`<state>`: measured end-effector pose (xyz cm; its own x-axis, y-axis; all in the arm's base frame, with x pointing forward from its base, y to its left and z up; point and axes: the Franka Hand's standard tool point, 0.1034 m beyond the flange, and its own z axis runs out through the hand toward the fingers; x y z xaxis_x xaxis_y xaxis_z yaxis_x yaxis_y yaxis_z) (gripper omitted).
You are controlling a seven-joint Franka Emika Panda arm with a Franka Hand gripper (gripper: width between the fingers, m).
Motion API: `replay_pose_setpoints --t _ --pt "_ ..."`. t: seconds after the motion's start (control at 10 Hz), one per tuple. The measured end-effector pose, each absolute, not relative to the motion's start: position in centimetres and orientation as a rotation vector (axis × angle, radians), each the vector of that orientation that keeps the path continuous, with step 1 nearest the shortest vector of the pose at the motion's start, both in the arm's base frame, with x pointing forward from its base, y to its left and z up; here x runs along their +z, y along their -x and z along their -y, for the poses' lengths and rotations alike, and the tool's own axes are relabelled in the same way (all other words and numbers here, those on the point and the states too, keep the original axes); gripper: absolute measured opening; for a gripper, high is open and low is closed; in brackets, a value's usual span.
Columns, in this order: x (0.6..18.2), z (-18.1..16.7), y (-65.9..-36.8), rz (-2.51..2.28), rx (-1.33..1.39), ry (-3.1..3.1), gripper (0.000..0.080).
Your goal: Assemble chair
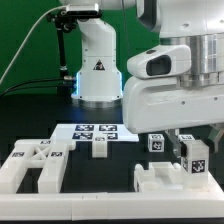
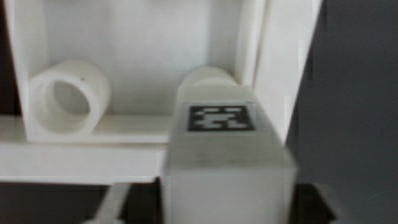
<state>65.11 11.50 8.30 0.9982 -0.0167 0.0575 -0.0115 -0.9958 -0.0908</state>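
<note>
My gripper (image 1: 197, 150) is at the exterior view's right and is shut on a white blocky bar (image 1: 195, 163) with a square tag on its face. It holds the bar upright in a larger white chair piece (image 1: 160, 180) at the front right. In the wrist view the bar (image 2: 221, 150) fills the space between the jaws of my gripper (image 2: 222, 205), with its tag facing the camera. Beyond it lies a white framed piece (image 2: 267, 50) with a round hole (image 2: 68, 97). My fingertips show on either side of the bar.
A white frame with several tags lies at the front left. A small block (image 1: 100, 147) and a small cube (image 1: 155, 144) sit mid-table. The marker board (image 1: 95, 130) lies behind them. The robot base (image 1: 98, 70) stands at the back.
</note>
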Motion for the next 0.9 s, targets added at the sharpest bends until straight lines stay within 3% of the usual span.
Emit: replay_pose_setpoints --t 0.9 --pt "8.15 -11.59 -65.02 -1.646 0.045 2.498 0.0285"
